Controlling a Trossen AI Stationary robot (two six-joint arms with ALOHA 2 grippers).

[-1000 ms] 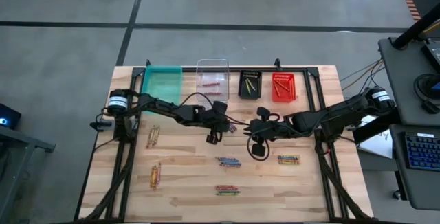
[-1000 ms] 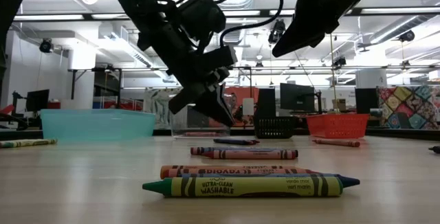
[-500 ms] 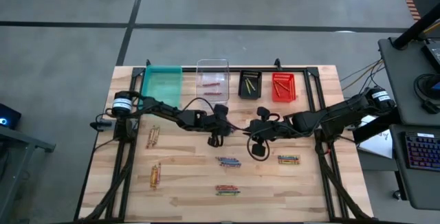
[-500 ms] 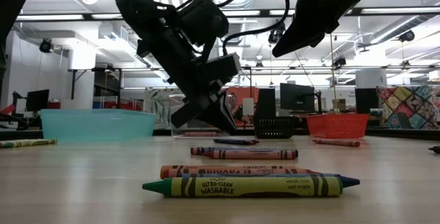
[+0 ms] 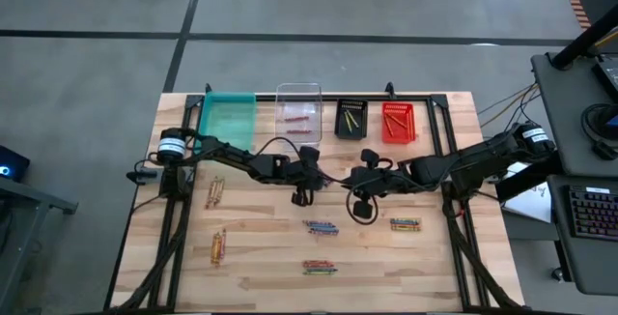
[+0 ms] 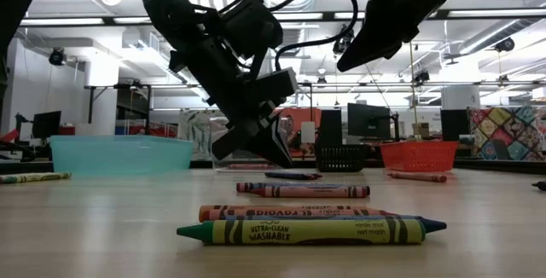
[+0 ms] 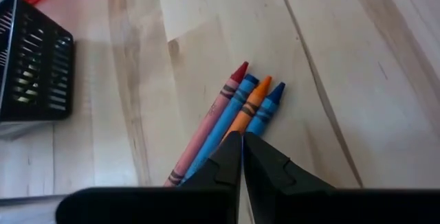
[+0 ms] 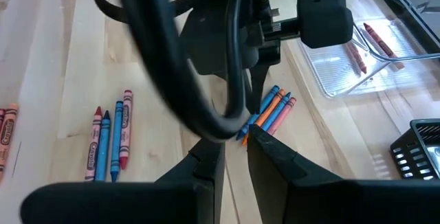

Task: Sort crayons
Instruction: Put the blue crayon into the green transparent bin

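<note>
High view, left gripper: over mid-table, just in front of the clear bin.
High view, right gripper: near the left one, in front of the black bin.
High view, bins: teal bin, clear, black and red bin in a row at the far edge; a few sticks lie in the last three.
High view, crayons: small bunches spread over the wooden table, on both sides and in front of the grippers.
Low view, left gripper: tilted down, tip just above the table, crayons lying beneath and nearer the camera.
Low view, right gripper: held high, clear of the table.
Left wrist view, jaws: clenched tight, nothing between them.
Left wrist view, crayons: a red, a blue, an orange and a blue one side by side beyond the tip, near the black bin.
Right wrist view, jaws: a narrow gap apart, nothing seen between them.
Right wrist view, crayons: the same four beside the left gripper; another bunch well apart.
</note>
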